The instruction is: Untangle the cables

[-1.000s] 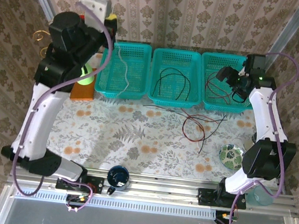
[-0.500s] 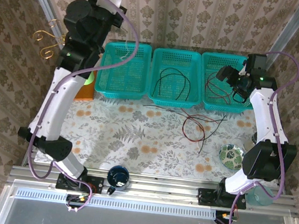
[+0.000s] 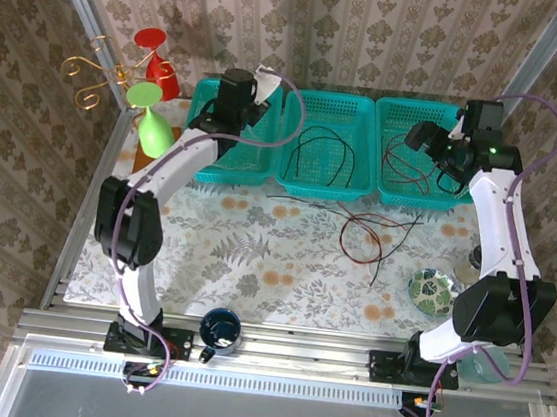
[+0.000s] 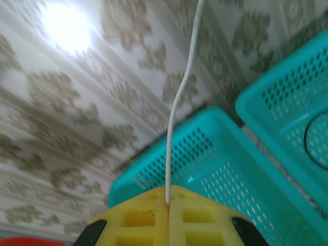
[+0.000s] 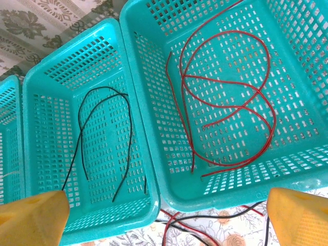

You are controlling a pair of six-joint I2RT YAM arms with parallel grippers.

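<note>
From above, the left gripper (image 3: 257, 85) hangs over the far rim of the left basket (image 3: 226, 152), its jaws too small to read at this range. The right gripper (image 3: 425, 140) hovers over the right basket (image 3: 411, 195). What remains unsorted is the tangle (image 3: 367, 229) of dark red and black cables on the table (image 3: 253, 256), just in front of the middle basket (image 3: 323, 185) and the right basket, its length running mostly left to right. It lies on the near side of the right gripper and well apart from the left one, so the right arm looks the nearer. That arm would first have to clear the basket's front wall. A patterned bowl (image 3: 430, 291) sits near the tangle's right end.

On the left wrist, the yellow pads (image 4: 138, 218) are pressed together on a white cable (image 4: 177, 113), which rises straight away from them, with the left basket beyond it.

On the right wrist, the fingers (image 5: 31, 220) stand wide apart, holding nothing. Under them a black cable (image 5: 102, 88) lies in the middle basket and red cables (image 5: 187, 102) in the right one. The tangle's edge peeks past the front rims.
</note>
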